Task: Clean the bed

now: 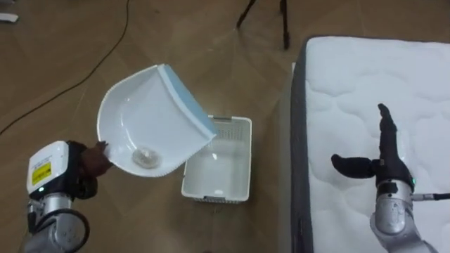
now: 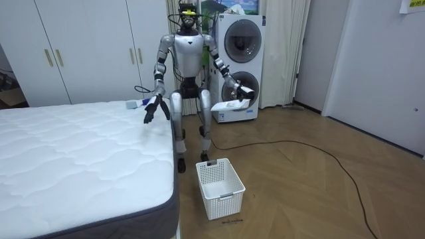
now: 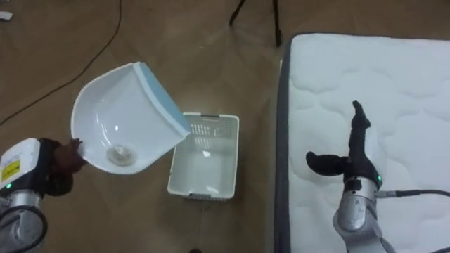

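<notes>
My left hand (image 1: 86, 164) is shut on the rim of a white dustpan (image 1: 151, 116) with a pale blue front lip. The pan tilts toward a white slatted basket (image 1: 219, 167) on the floor, its lip over the basket's far-left corner. A small pale clump of debris (image 1: 145, 157) lies in the pan's hollow. My right hand (image 1: 381, 160) hovers open over the white quilted mattress (image 1: 365, 77), thumb spread to the left. In the room view I stand at the bed's far corner, with the dustpan (image 2: 240, 92) raised and the basket (image 2: 220, 188) on the floor in front of me.
The mattress's grey side (image 1: 298, 140) runs right of the basket. A small blue and white item (image 2: 136, 104) lies on the bed corner near my right hand (image 2: 153, 110). Dark tripod legs (image 1: 284, 24) and a cable (image 1: 105, 50) cross the wood floor. Stacked washers (image 2: 239, 60) stand behind me.
</notes>
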